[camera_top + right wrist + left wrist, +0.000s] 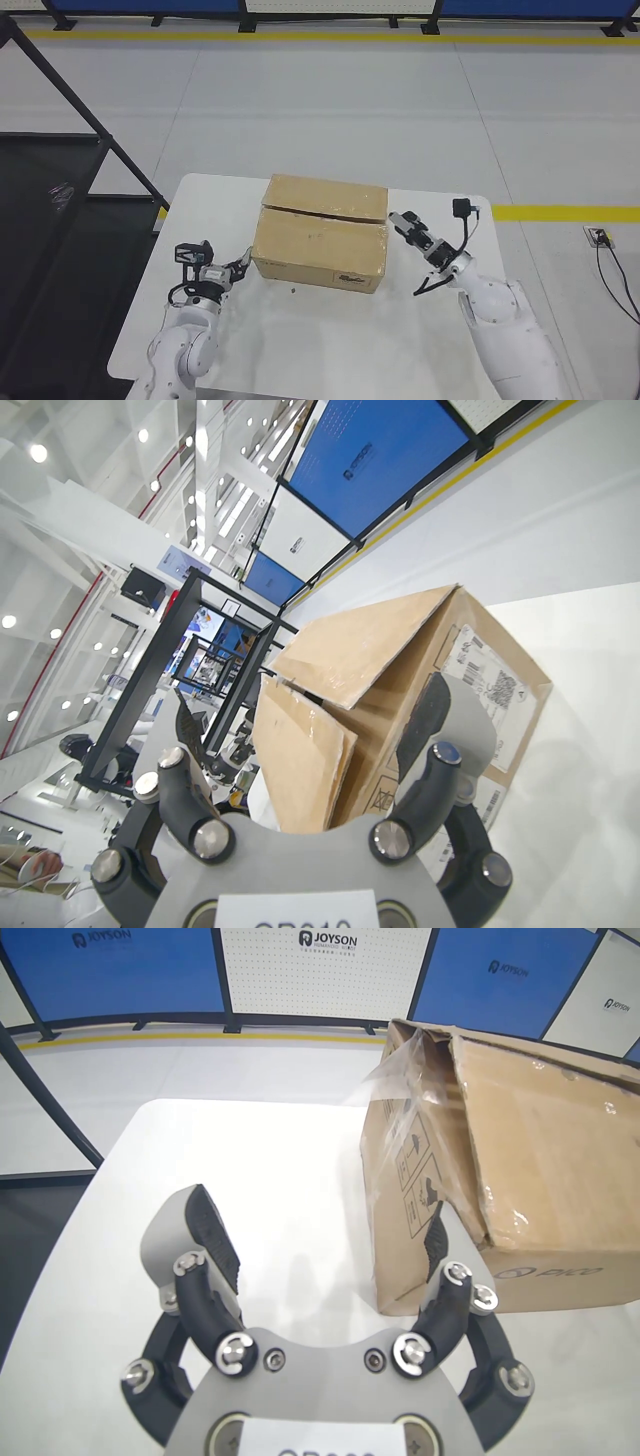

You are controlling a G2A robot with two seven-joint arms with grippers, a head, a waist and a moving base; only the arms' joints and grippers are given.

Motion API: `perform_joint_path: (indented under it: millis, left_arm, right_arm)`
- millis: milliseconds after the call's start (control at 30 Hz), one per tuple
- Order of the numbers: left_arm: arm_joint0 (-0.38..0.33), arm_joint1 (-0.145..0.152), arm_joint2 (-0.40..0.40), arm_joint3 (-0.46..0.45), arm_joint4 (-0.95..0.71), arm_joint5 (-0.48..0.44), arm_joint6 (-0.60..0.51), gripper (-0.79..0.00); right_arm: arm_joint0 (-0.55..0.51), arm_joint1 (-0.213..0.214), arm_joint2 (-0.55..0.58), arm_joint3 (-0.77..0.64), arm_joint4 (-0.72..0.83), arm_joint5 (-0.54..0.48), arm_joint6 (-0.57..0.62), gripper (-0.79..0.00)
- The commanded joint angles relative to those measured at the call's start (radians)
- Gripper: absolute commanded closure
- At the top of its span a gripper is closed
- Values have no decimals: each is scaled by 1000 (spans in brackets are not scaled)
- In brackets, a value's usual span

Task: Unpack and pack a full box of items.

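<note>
1. The cardboard box sits on the white counter, between the two end effectors.
2. The left end effector is spread wide and holds nothing. It is over the counter at the box's left end.
3. One of its fingers is just beside the upper near corner of that end face. Whether it touches the cardboard cannot be told. The other finger is over bare counter, away from the box.
4. Ahead of the left end effector, a loose strip of clear tape peels off the top edge of the box's end face, above printed handling symbols.
5. The right end effector is also spread and grips nothing. It is at the box's right end, level with the top edge.
6. In the right wrist view the near corner of the box lies between its two fingers, and contact cannot be told.
7. Directly ahead of the right end effector the top flaps are slightly lifted and parted at this end, with a gap along their seam.
8. A white shipping label is on the end face beside its dark-padded finger.
</note>
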Motion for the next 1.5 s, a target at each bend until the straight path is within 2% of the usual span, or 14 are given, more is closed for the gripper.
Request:
perform_joint_path:
  millis: [0, 433, 800, 1133, 1267, 1467]
  left_arm:
    - [8, 0, -3, -3, -5, -1, 7, -785]
    - [46, -1, -39, -38, -49, 11, 29, -785]
    - [68, 3, -81, -101, -64, -26, 63, -785]
    - [88, 12, -134, -159, -74, -98, 82, -785]
    - [100, 17, -155, -195, -126, -182, 73, -785]
    - [133, 32, -178, -260, -55, -317, 54, -785]
  right_arm:
    - [18, 1, -10, 22, 28, -21, 34, -785]
    - [70, 16, -28, 97, 210, -116, 226, -785]
    - [7, 48, -8, -8, 426, -228, 470, -785]
    - [-112, 95, -38, -206, 424, -255, 454, -785]
    - [-159, 124, -51, -273, 419, -271, 438, -785]
    - [-218, 165, -72, -343, 347, -302, 407, -785]
